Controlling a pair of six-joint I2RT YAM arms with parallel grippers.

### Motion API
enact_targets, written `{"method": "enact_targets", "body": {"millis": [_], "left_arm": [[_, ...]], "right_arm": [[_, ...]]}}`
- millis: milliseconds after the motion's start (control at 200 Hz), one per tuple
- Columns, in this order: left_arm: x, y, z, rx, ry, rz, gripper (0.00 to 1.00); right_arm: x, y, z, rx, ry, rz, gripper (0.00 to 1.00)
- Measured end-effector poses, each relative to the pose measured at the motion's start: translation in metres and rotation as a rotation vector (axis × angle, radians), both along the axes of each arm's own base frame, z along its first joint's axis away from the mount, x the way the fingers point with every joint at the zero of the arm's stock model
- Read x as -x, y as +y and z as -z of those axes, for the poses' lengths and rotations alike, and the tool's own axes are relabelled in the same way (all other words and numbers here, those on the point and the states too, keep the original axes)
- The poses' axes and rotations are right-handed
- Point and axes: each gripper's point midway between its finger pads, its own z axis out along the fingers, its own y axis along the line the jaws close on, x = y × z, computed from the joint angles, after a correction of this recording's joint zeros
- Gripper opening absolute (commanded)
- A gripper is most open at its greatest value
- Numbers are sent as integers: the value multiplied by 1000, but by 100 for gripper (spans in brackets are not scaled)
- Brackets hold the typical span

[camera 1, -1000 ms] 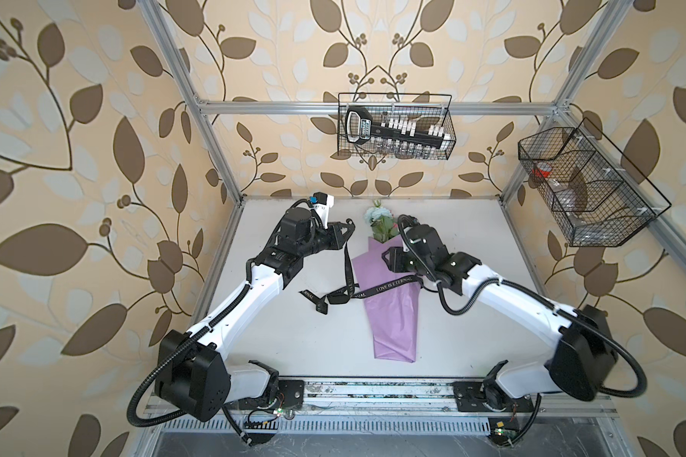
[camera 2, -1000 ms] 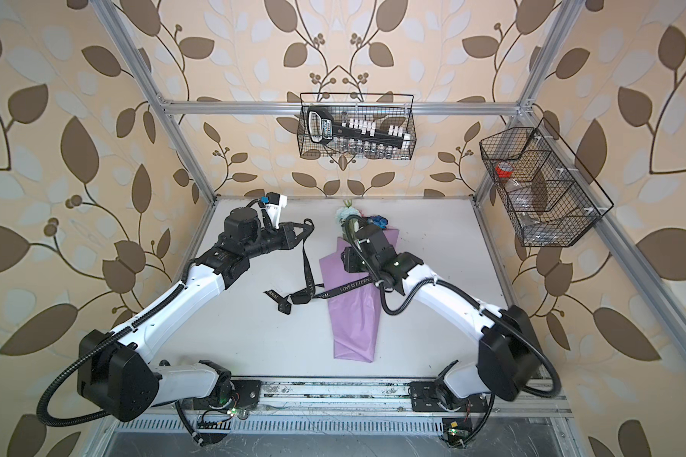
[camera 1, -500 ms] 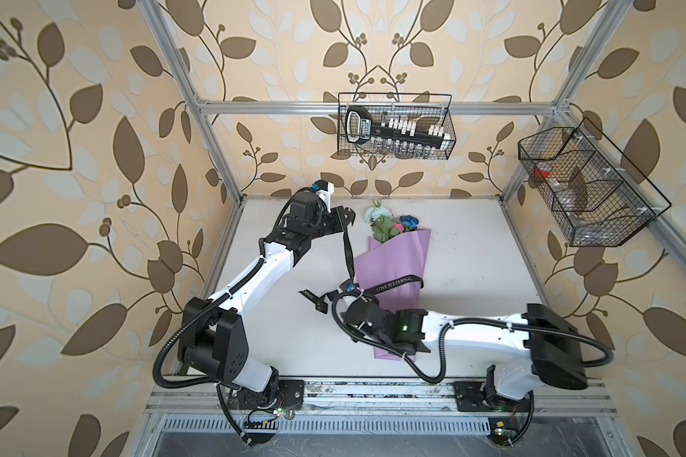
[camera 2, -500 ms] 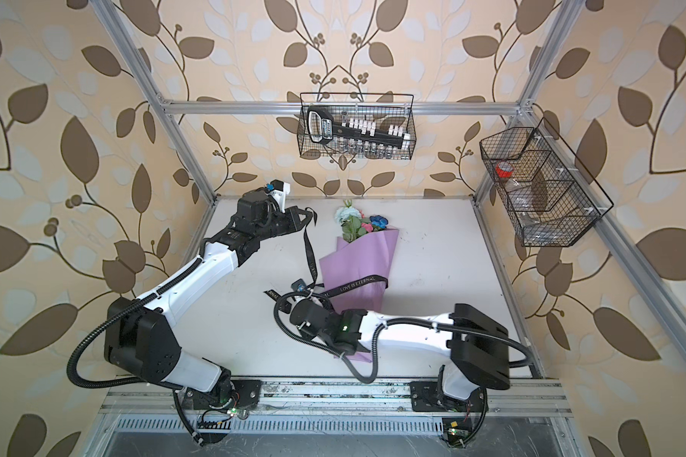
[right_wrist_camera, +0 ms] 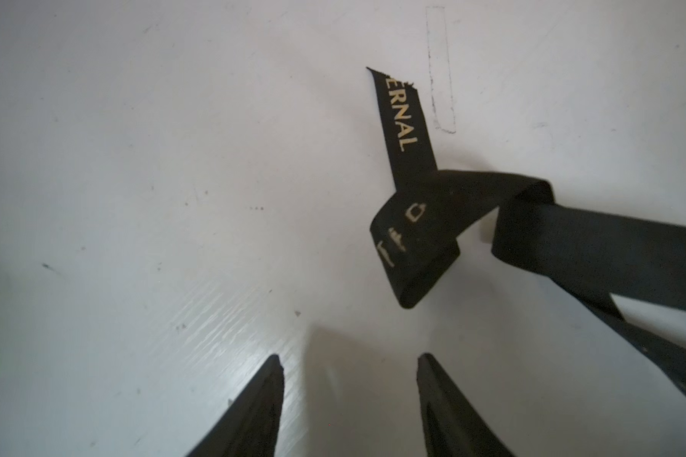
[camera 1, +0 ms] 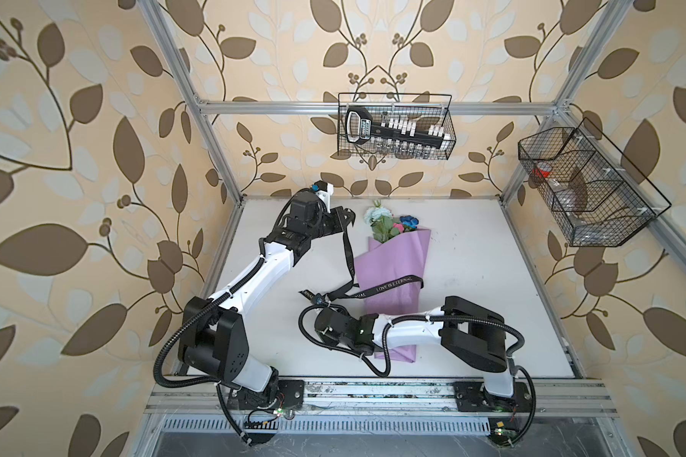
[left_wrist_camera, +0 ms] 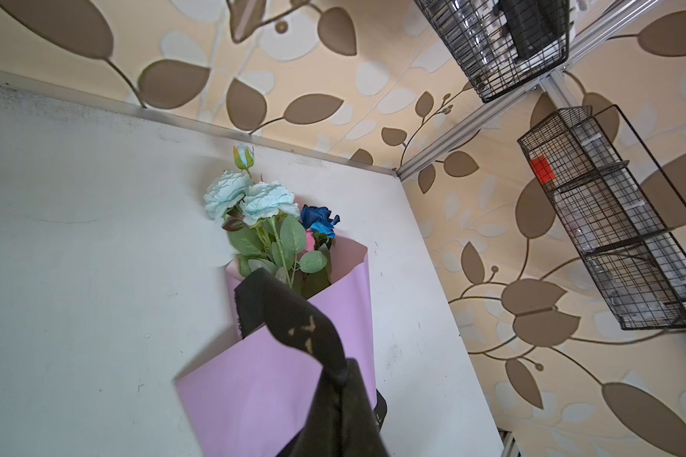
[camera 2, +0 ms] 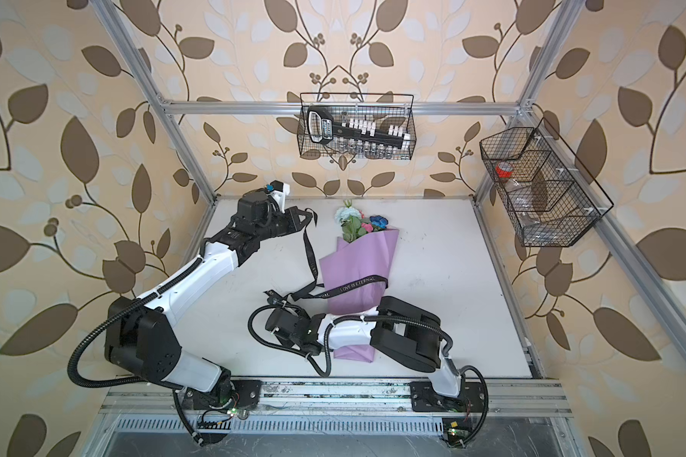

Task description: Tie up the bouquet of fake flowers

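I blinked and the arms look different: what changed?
The right gripper swung from over the bouquet of fake flowers to the near side, jaws open beside the loose end of the black ribbon. The left gripper drew back toward the far wall, still clamping the ribbon. The bouquet stayed put.

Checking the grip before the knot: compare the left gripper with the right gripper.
The left gripper is shut on the black ribbon; the right gripper is open and holds nothing. The left gripper sits high beside the blooms of the bouquet; the right gripper sits low over the table, by the ribbon's loose end. Both have black fingers.
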Motion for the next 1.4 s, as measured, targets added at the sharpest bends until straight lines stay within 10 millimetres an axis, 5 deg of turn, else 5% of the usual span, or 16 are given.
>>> {"method": "enact_targets", "body": {"millis": [210, 715, 1040, 1265, 1405], "left_arm": [[0, 0, 0, 0, 0, 1, 0], [0, 0, 0, 1, 0, 1, 0], [0, 0, -1, 1, -1, 1, 0], [-1, 6, -1, -2, 3, -12, 0], [0, 20, -13, 4, -19, -43, 0]], "right_arm": [[-33, -17, 14, -12, 41, 96, 56], [-59, 5, 11, -128, 52, 134, 56], [-68, 5, 14, -151, 71, 164, 0], [-54, -16, 11, -93, 106, 158, 0], [-38, -48, -16, -57, 118, 172, 0]]}}
